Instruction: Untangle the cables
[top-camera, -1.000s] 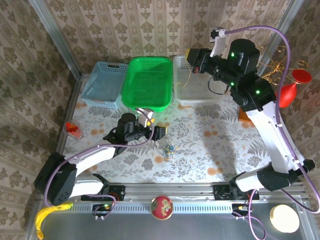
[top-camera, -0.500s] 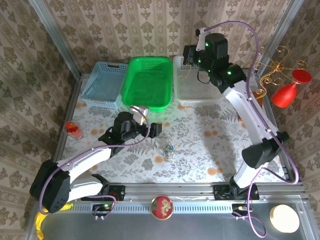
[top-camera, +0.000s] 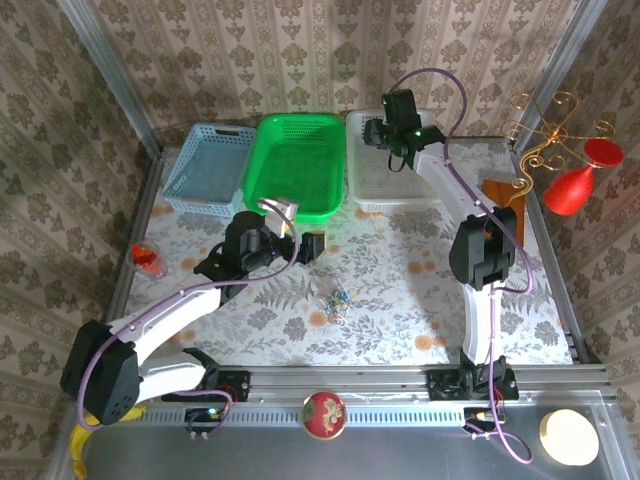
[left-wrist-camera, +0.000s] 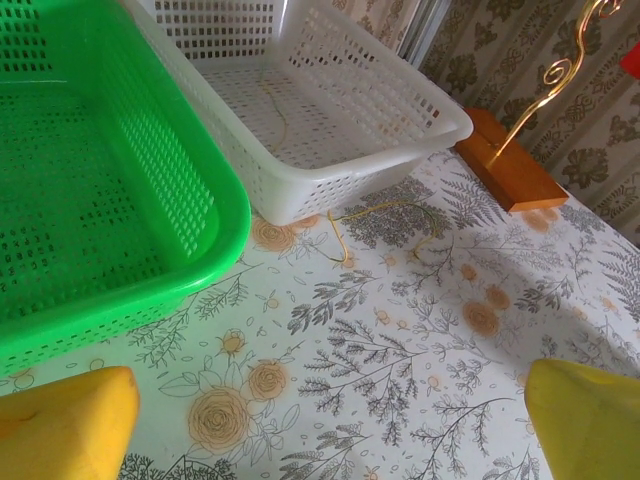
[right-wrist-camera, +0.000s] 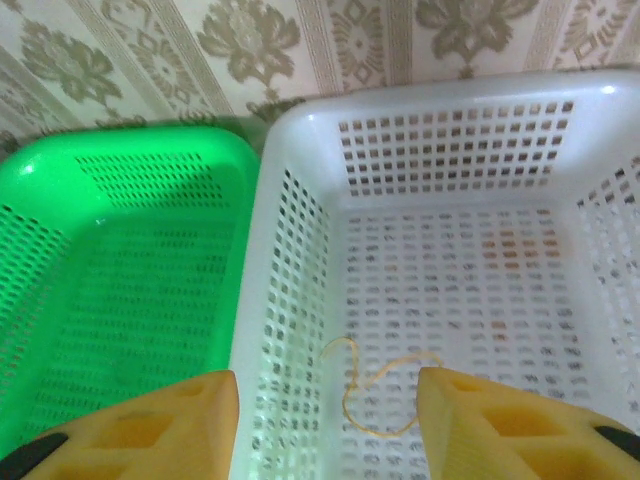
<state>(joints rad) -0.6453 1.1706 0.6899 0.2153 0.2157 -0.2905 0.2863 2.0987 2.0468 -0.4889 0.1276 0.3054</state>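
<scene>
Right gripper fingers: glowing orange-yellow.
White basket: showing milky white beneath those fingers.
Cord: showing yellowish-tan between the fingers.
Green basket: shining bright green, left of them.
Table cover: showing white with grey leaves and orange blooms, ahead of the left gripper.
Wallpaper: running beige with damask stripes.

White arms carry purple hoses, yellow fingers.

Tangled cables too small to separate strands; left claw fingers cropped by bottom edge.
</scene>
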